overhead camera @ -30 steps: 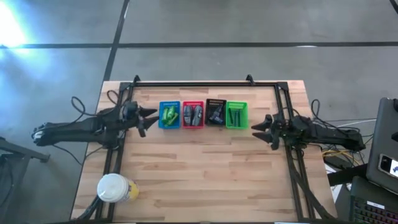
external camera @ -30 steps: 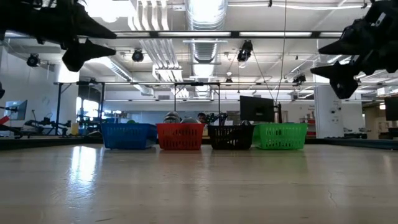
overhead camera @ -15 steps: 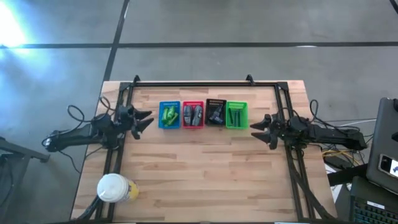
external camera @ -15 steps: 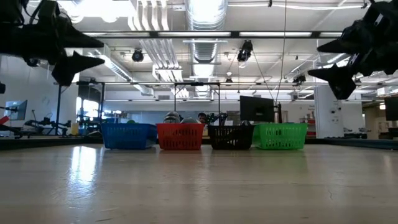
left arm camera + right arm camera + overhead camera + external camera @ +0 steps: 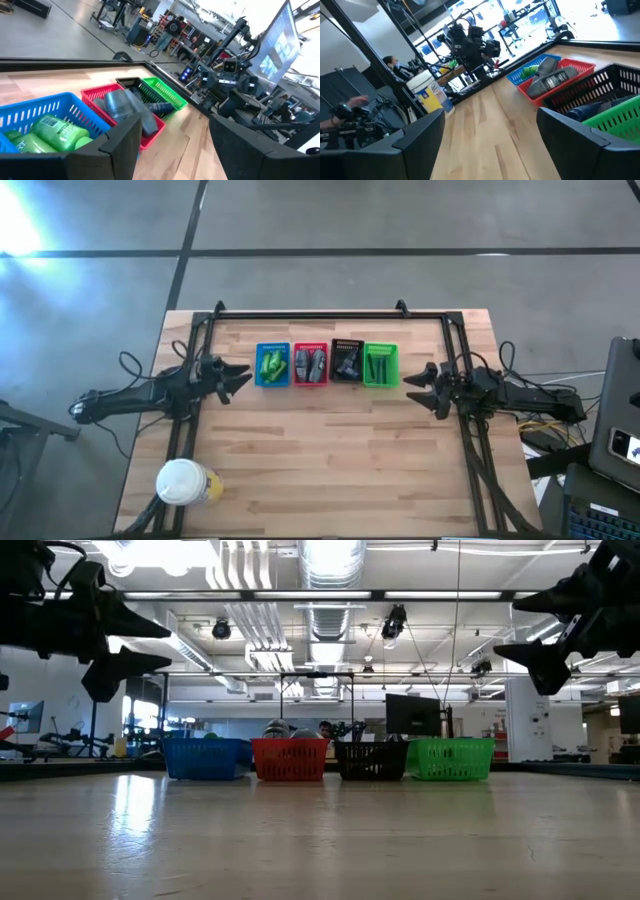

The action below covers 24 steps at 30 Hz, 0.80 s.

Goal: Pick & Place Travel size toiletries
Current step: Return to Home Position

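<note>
Four small baskets stand in a row on the table's far middle. The blue basket [image 5: 259, 366] holds bright green tubes [image 5: 47, 132]. Grey tubes [image 5: 125, 106] lie in the red basket [image 5: 297, 366]. The black basket [image 5: 335, 362] has dark tubes, and the green basket [image 5: 394, 366] has thin dark sticks. My left gripper [image 5: 240, 380] hovers open just left of the blue basket, above the table [image 5: 150, 645]. My right gripper [image 5: 413, 388] hovers open to the right of the green basket [image 5: 520, 630]. Neither one touches anything.
A white-lidded cup [image 5: 183, 482] stands near the table's near left corner. A black metal frame [image 5: 310, 313] runs along the far edge and down both sides. Bare wood [image 5: 330, 460] lies in front of the baskets. Equipment [image 5: 625, 430] sits beyond the right edge.
My left gripper has sunk lower and shifted a little toward the table's near edge, staying open beside the blue basket. The baskets and their contents have stayed where they were.
</note>
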Each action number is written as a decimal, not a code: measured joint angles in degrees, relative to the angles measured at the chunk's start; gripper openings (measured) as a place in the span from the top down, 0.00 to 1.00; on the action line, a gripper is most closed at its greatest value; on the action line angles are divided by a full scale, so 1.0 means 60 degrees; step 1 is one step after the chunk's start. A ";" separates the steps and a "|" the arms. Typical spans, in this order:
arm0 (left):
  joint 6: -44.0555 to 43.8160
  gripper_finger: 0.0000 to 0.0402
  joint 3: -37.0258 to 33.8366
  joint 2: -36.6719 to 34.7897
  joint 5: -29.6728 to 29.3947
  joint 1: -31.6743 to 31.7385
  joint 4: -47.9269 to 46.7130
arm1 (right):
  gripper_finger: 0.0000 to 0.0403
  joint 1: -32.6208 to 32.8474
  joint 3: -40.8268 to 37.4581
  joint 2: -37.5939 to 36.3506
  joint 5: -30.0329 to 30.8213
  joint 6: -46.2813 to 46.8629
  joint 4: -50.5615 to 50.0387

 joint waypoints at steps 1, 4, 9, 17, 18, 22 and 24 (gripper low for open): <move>-0.0004 0.41 0.0000 0.0002 -0.0005 0.0000 0.0000 | 0.23 0.0001 0.0000 0.0000 -0.0002 0.0000 -0.0009; -0.0004 0.41 -0.0011 -0.0004 -0.0008 0.0000 -0.0004 | 0.21 -0.0002 0.0000 0.0004 0.0000 0.0000 -0.0014; -0.0004 0.41 -0.0025 -0.0305 -0.0015 0.0000 0.0004 | 0.17 -0.0002 0.0000 0.0023 -0.0004 0.0000 -0.0022; -0.0007 0.41 -0.0225 -0.0698 -0.0015 -0.0124 0.0527 | 0.12 0.0001 0.0000 0.0028 -0.0006 0.0000 -0.0012; -0.0009 0.41 -0.0270 -0.0698 -0.0017 -0.0184 0.0672 | 0.12 -0.0001 0.0000 0.0025 -0.0007 0.0000 -0.0014; -0.0015 0.41 -0.0390 -0.0698 -0.0013 -0.0401 0.0974 | 0.11 -0.0002 0.0000 0.0018 -0.0007 0.0000 -0.0015; -0.0015 0.41 -0.0390 -0.0698 -0.0011 -0.0404 0.0973 | 0.12 0.0001 0.0000 0.0022 -0.0007 0.0000 -0.0022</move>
